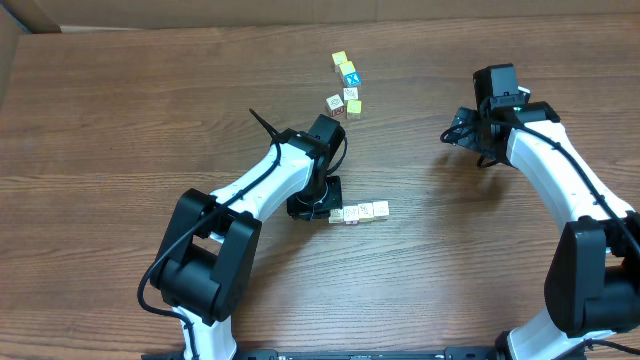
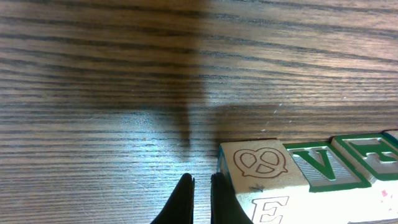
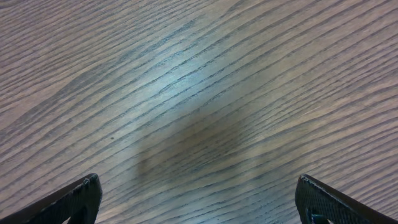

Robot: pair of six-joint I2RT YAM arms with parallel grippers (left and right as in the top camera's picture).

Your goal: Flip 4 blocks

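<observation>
Left gripper (image 2: 200, 188) is clenched empty just beside the pretzel block (image 2: 261, 165), probably to push it against the row; right gripper (image 3: 199, 194) idles wide open.

A brown wood-grain counter (image 1: 120, 130) is seen in all three views, with its grain running from nine to three o'clock in the overhead view. A small blue X cube (image 1: 349, 78), marked with a white X on a bright blue face, is set on it toward twelve o'clock from the counter's middle. A plain tan surface (image 1: 300, 12) is seen beyond the counter's twelve o'clock edge and again at the ten o'clock corner. Pale glare and a soft dark shadow are shown on the wood in both wrist views.
</observation>
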